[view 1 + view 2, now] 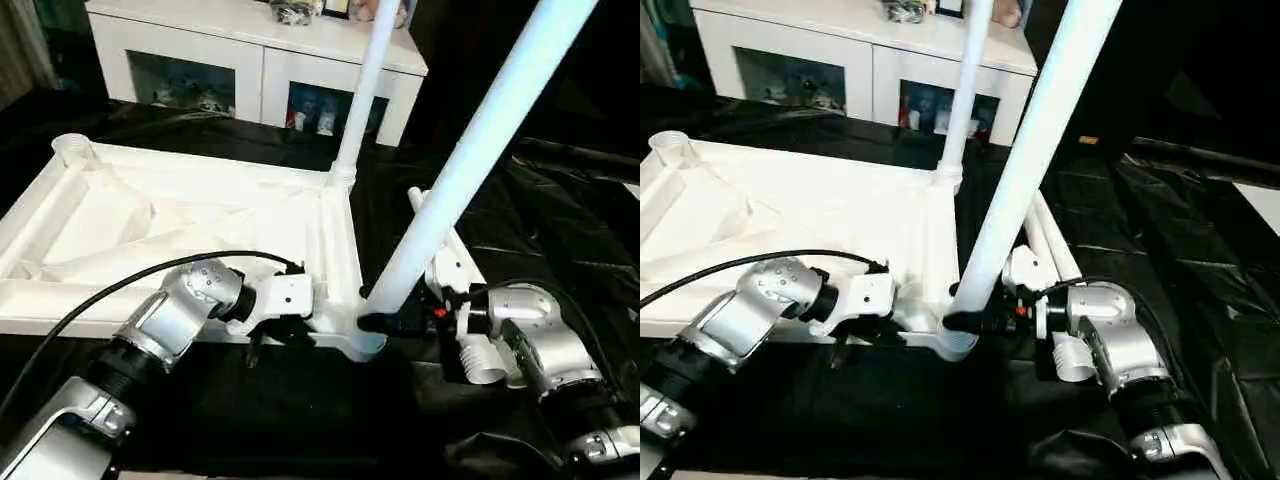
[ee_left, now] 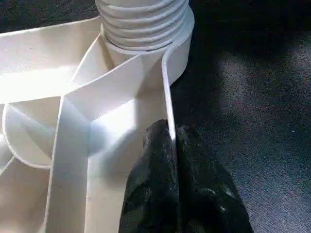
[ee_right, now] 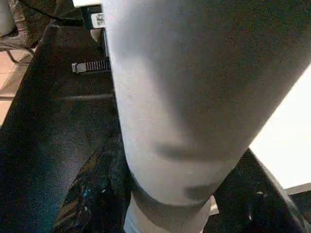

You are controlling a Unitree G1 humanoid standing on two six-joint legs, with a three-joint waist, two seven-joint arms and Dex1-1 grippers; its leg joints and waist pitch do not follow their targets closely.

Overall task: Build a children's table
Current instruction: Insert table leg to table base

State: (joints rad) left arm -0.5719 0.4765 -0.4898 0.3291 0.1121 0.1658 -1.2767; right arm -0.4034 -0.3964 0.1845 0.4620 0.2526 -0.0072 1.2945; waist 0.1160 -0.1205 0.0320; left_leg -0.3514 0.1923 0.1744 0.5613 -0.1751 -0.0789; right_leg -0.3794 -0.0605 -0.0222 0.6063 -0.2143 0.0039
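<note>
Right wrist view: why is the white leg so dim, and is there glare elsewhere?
Right wrist view: the white tapered tube leg sits very close, shaded and soft. Left wrist view: glare on the white plastic tabletop's ribbed underside. Head views: the underside looks overexposed.

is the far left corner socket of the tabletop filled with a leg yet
No, the far left corner socket stands open and hollow on the tabletop, with no leg in it.

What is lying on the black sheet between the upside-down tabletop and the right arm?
In the left eye view, spare white legs lie there beside the tabletop, behind the leg the right gripper holds.
</note>
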